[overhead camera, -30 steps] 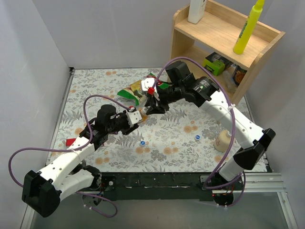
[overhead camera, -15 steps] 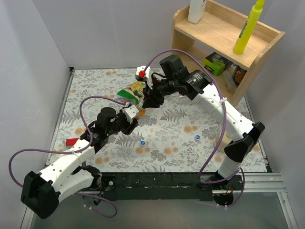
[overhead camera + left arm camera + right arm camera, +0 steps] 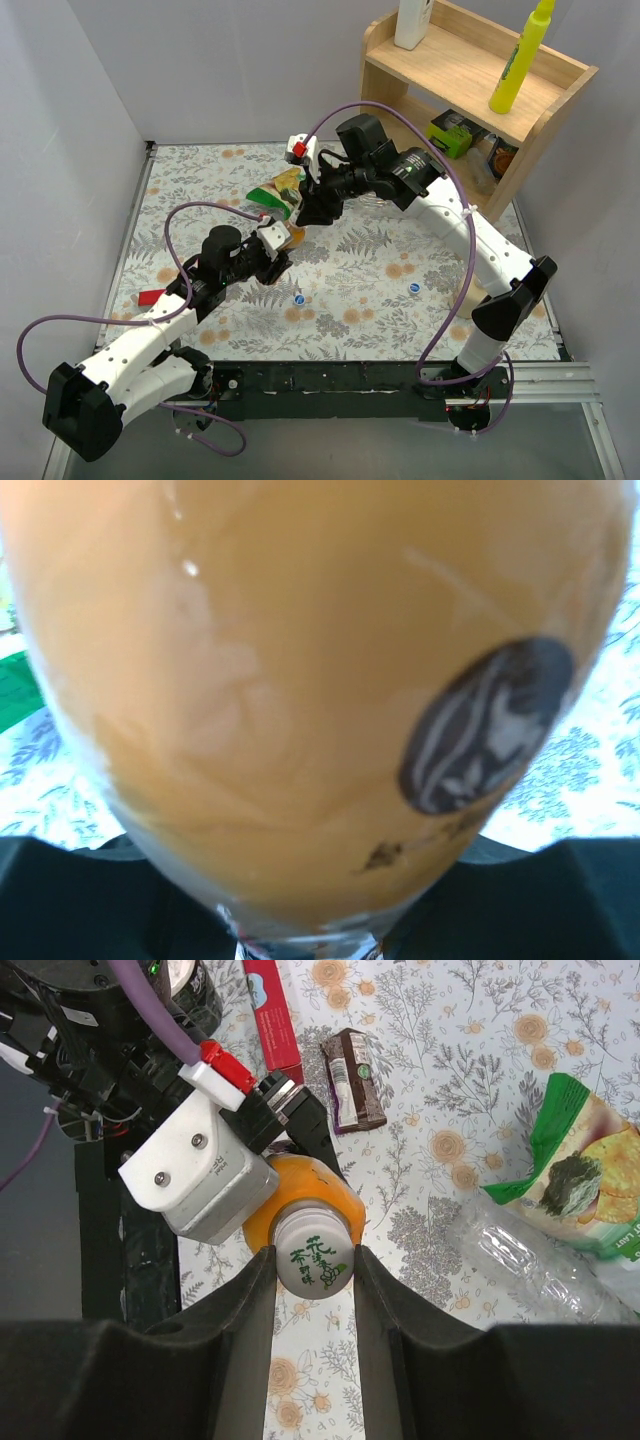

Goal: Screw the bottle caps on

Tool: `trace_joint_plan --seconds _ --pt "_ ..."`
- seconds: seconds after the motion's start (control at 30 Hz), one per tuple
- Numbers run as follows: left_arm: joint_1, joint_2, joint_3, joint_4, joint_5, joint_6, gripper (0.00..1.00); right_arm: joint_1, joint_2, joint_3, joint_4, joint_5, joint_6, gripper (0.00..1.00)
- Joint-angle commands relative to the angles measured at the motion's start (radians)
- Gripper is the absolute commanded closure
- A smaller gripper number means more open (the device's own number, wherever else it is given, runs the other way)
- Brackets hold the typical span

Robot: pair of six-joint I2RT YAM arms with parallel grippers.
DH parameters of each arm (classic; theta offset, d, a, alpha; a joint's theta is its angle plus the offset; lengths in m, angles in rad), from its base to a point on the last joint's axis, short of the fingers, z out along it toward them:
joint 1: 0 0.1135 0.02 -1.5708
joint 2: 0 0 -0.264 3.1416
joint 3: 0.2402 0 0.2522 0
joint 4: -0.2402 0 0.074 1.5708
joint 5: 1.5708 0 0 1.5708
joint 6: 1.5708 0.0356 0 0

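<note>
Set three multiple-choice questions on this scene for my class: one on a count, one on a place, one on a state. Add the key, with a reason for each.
1. How many blue caps lie loose on the table?
A. One
B. Two
C. Three

2. Where is the whitish-green cap?
A. Loose on the table
B. On top of the small orange bottle, between the jaws of the right gripper
C. On the shelf

3. How is the clear bottle placed?
A. Upright
B. Lying on its side
C. Lifted off the table

Key: 1 B, the top view shows two, well apart. 2 B, the right wrist view shows it there. 3 B, its length runs flat along the cloth.
</note>
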Motion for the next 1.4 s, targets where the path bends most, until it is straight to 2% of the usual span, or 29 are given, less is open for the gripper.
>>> trace_joint_plan --seconds 0.0,0.17,0.27,0.5,0.9,1.03,1.2,1.3,1.33,1.37 --pt "-0.029 -0.043 0.07 0.223 0.039 0.109 1.0 0.011 0.055 -0.061 -0.099 0.069 0.015 0.82" --pt "-0.041 -0.036 0.061 0.284 -0.047 0.086 1.0 0.011 0.052 -0.086 -0.095 0.101 0.067 0.83" --pt "-0.044 -0.023 0.055 0.298 -0.096 0.073 1.0 0.011 0.055 -0.094 -0.084 0.144 0.153 0.89" --pt "-0.044 -0.014 0.047 0.279 -0.11 0.008 1.0 0.011 0.073 -0.091 -0.07 0.138 0.19 0.91" --pt "-0.044 -0.009 -0.005 0.237 -0.078 0.027 1.0 0.011 0.078 -0.042 -0.07 0.166 0.15 0.73" --pt "-0.046 -0.017 -0.024 0.217 -0.069 0.025 1.0 0.009 0.069 -0.037 -0.072 0.164 0.142 0.61" --pt "-0.044 -0.01 -0.044 0.197 -0.055 0.033 1.0 0.011 0.064 -0.026 -0.067 0.155 0.119 0.54" --pt "-0.044 -0.003 -0.045 0.19 -0.059 0.037 1.0 0.011 0.066 -0.014 -0.066 0.164 0.115 0.44" --pt "-0.044 -0.002 -0.051 0.19 -0.059 0.037 1.0 0.011 0.064 -0.006 -0.066 0.163 0.106 0.35" --pt "-0.044 -0.002 -0.053 0.19 -0.056 0.037 1.0 0.011 0.064 -0.002 -0.067 0.156 0.106 0.31"
